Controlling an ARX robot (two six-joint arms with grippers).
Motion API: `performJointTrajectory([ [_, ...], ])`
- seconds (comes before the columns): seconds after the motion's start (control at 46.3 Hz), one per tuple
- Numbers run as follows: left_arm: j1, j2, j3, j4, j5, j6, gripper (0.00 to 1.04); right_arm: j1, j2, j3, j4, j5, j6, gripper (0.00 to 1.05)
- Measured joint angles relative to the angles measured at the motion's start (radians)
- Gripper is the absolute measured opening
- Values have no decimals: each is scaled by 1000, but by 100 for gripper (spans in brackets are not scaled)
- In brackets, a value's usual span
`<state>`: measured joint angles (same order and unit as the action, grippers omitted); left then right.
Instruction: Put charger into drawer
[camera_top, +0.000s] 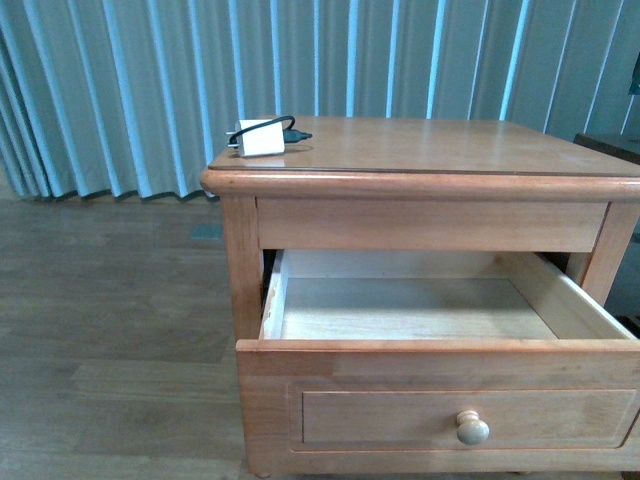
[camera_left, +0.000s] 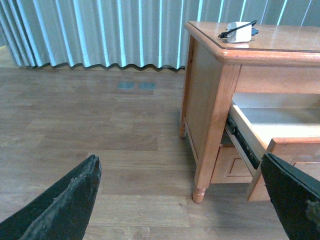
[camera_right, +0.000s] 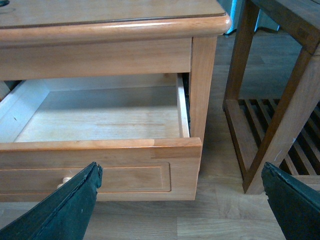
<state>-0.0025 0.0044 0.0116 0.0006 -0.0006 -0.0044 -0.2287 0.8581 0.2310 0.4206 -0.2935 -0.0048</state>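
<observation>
The charger (camera_top: 262, 137), a small white block with a black cable looped behind it, lies near the front left corner of the light-wood cabinet top (camera_top: 430, 145); the left wrist view shows the charger (camera_left: 240, 32) too. The drawer (camera_top: 420, 310) is pulled out, its pale interior bare, its round knob (camera_top: 472, 428) on the front panel. The drawer (camera_right: 100, 120) also fills the right wrist view. My left gripper (camera_left: 182, 197) hangs open over the floor, left of the cabinet. My right gripper (camera_right: 182, 200) is open, low by the drawer's front right corner. Neither holds anything.
A second wooden stand with a slatted lower shelf (camera_right: 280, 120) is close to the cabinet's right side. Pale blue curtains (camera_top: 120, 90) hang behind. Wood-plank floor (camera_left: 100, 130) stretches to the cabinet's left, past its turned leg (camera_left: 200, 192).
</observation>
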Motion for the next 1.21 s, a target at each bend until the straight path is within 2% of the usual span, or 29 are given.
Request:
performJointTrajectory([
  [0.194,0,0,0,0,0,0,99,-134,-92,0,-35,-116,47,96],
  [0.28,0,0,0,0,0,0,99,-158,-101,0,-37,-121,64,96],
  [1.208,0,0,0,0,0,0,99,-160,-101,0,-39,-127,73,96],
])
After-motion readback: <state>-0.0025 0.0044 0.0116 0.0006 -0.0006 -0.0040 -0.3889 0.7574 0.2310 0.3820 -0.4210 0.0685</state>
